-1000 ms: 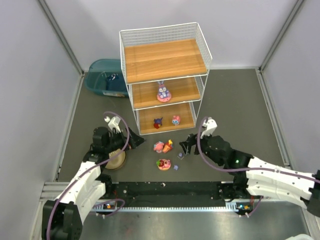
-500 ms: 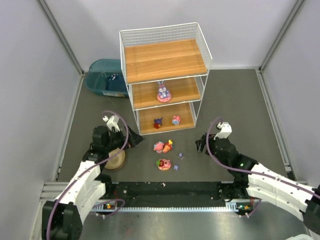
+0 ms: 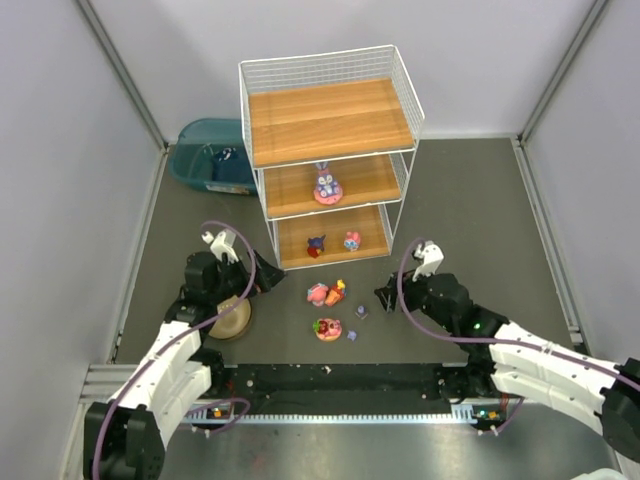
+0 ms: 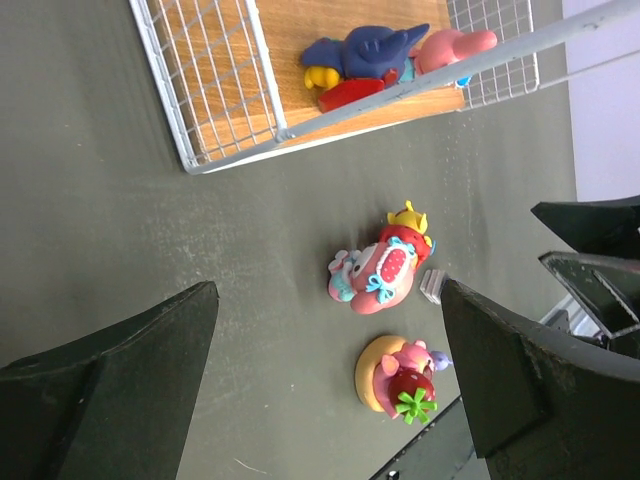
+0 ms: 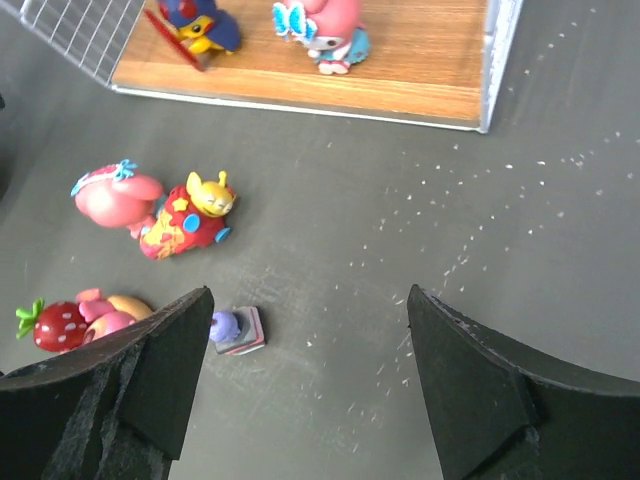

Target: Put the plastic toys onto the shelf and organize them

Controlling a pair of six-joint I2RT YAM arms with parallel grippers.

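The shelf (image 3: 330, 120) stands at the back centre. A purple-eared bunny (image 3: 326, 185) sits on its middle board. A blue toy (image 3: 316, 245) and a pink toy (image 3: 351, 240) sit on the bottom board. On the floor in front lie a pink toy (image 3: 317, 293), a red and yellow toy (image 3: 336, 291), a strawberry-topped disc (image 3: 327, 328) and two tiny purple pieces (image 3: 362, 311). My left gripper (image 3: 268, 282) is open and empty, left of them (image 4: 325, 350). My right gripper (image 3: 385, 297) is open and empty, just right of the purple piece (image 5: 238, 330).
A tan round bowl (image 3: 232, 318) lies under my left arm. A teal bin (image 3: 210, 155) stands left of the shelf. Grey walls close in both sides. The black rail runs along the near edge (image 3: 340, 385).
My right gripper drew back to the right, then came left again toward the small purple piece. The left arm has barely moved. The toys have not moved.
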